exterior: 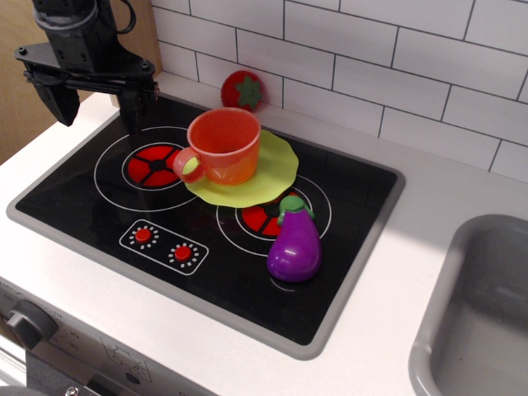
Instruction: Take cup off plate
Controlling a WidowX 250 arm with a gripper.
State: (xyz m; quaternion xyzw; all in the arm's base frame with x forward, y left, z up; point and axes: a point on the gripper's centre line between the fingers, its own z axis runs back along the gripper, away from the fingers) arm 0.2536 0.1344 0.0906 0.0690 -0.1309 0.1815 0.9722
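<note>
My jaws hang in the upper left of the frame, spread wide with nothing between them, and my gripper (93, 111) sits above the far left corner of the black stovetop (206, 272). One dark finger (54, 102) points down at the left, the other at the right, near the edge of the left burner (153, 165).

The cup (223, 146) stands upright just right of me, a little above the middle of the frame. It is orange-red with a wide round mouth, and its loop handle faces left and toward the lower edge of the frame, reaching out over the left burner. The cup rests on the left part of the plate (268, 169), a thin lime-green disc with a wavy edge that lies flat on the stovetop between the two red burners and partly covers the right burner (261, 219).

Below and to the right of the plate, a purple eggplant (294, 250) with a green cap lies across the right burner's edge, close to the plate's rim. A red tomato (242, 91) leans by the white tiled wall (396, 74) at the top of the frame, behind the cup. Two red knobs (163, 245) sit on the stovetop's lower left. The white desk (429, 223) surrounds the stovetop, and a grey sink (487, 330) fills the lower right corner.
</note>
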